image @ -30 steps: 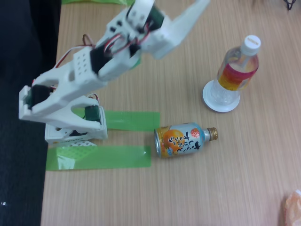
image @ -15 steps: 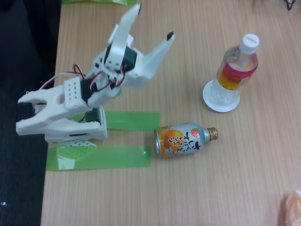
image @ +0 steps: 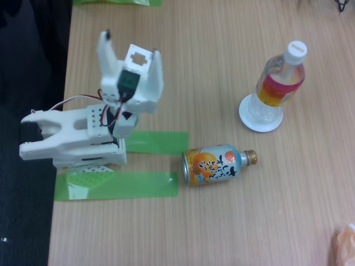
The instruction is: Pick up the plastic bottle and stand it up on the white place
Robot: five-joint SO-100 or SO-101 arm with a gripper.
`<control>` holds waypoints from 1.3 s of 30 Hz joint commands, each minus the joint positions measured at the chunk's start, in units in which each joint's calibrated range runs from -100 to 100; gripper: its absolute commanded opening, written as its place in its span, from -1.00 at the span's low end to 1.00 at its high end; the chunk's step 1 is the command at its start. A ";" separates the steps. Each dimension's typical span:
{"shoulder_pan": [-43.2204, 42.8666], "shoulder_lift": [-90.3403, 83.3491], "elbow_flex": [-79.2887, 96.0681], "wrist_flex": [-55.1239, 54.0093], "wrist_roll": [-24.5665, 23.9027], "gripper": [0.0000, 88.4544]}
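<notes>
The plastic bottle [image: 280, 80], clear with a white cap and a red and yellow label, stands upright on the white place [image: 246, 118], a small round disc at the right of the fixed view. My white gripper [image: 127, 49] is folded back over the arm's base at the left, far from the bottle. Its fingers point up toward the ceiling. It is open and holds nothing.
An orange and light-blue bottle-can [image: 215, 165] with a gold cap lies on its side in the middle. Two green tape strips [image: 119, 184] hold the arm's base [image: 83, 158] near the table's left edge. An orange object [image: 345, 244] sits at the bottom right corner.
The arm has pulled back leftward from the bottle and folded over its base. The gripper swung from leaning right to pointing nearly straight up. The bottle stayed upright on the disc.
</notes>
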 commanded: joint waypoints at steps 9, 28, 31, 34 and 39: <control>0.78 0.12 2.97 -7.54 0.37 -0.37; 11.44 0.04 6.04 -28.65 1.95 -0.70; 11.96 0.04 6.59 -31.74 -1.73 -0.81; 11.96 -0.21 6.04 -34.57 -6.08 -0.81; 11.81 -8.61 5.77 -34.49 -12.54 -0.81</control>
